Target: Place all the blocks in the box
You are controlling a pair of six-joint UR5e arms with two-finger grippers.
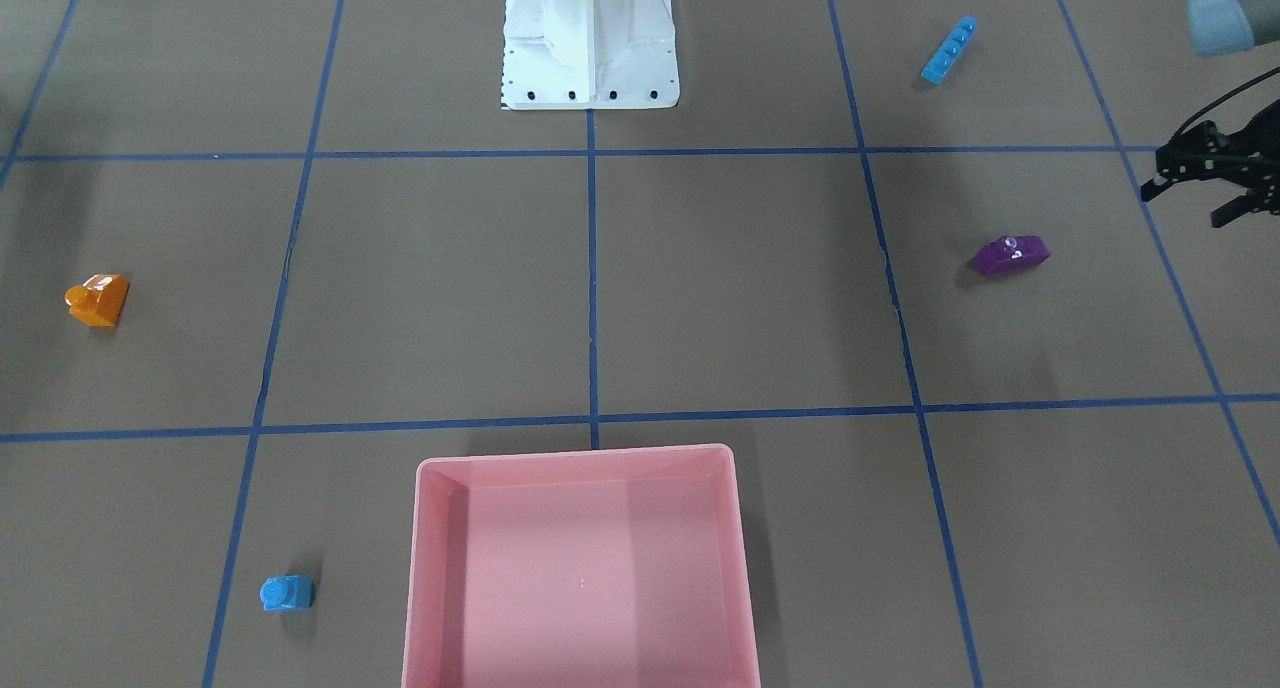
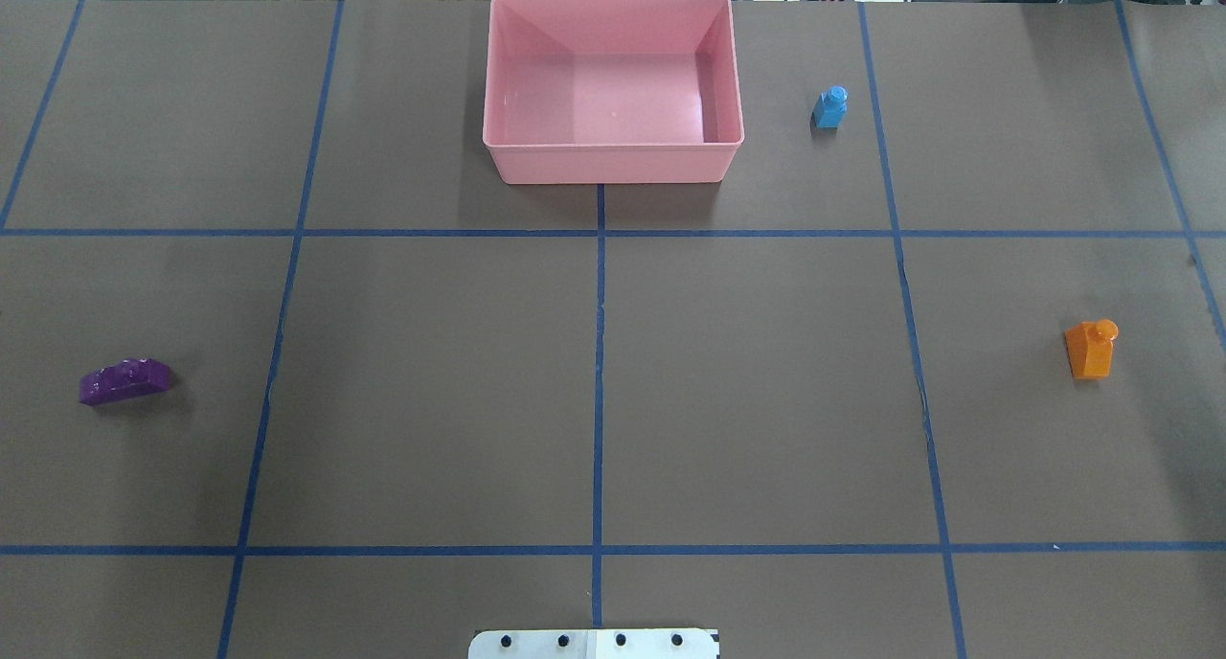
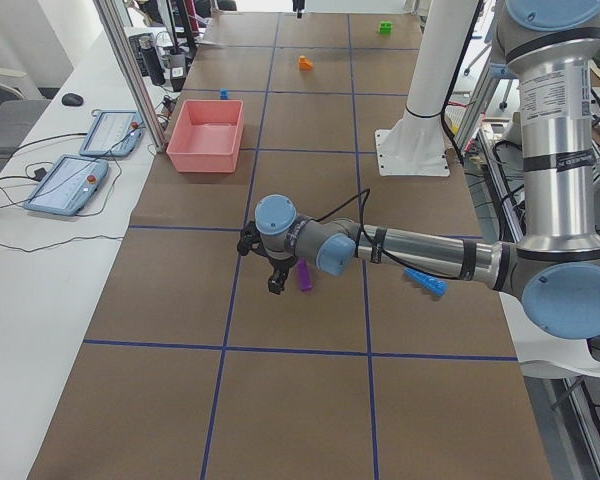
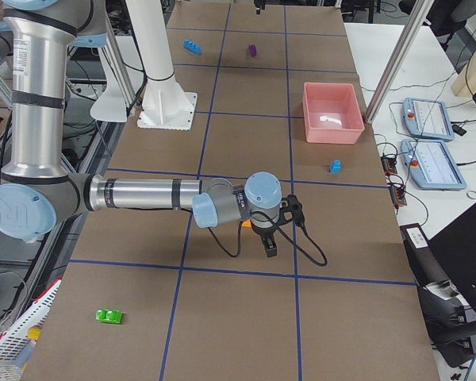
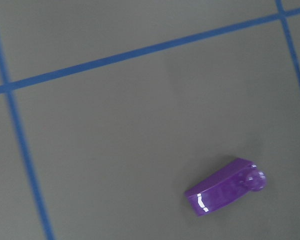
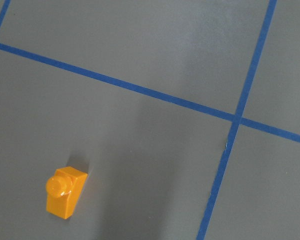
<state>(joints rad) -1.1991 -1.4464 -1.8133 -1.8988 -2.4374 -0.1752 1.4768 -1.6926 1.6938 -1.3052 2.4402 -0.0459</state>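
The glossy purple studded plastic brick (image 1: 1012, 255) lies near the left gripper (image 1: 1185, 206), below its jaws, which seem spread (and empty). This looks like the first pickup; the next move calls for centring over the brick, then descending. The shallow pink plastic box (image 1: 575, 456) sits well apart. The right gripper (image 4: 270, 238) is spread.

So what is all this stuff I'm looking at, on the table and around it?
box: one, pink, empty, table's far edge
orange block: one, orange, robot's right
purple block: one, purple, robot's left
small blue block: one, blue, right of box
long blue block: one, blue, near robot, left side
green block: one, green, far right end
tablets: two, grey, side desk
robot base: one, white
left arm, right arm: silver
left gripper: black, open, by purple block
right gripper: black, by orange block
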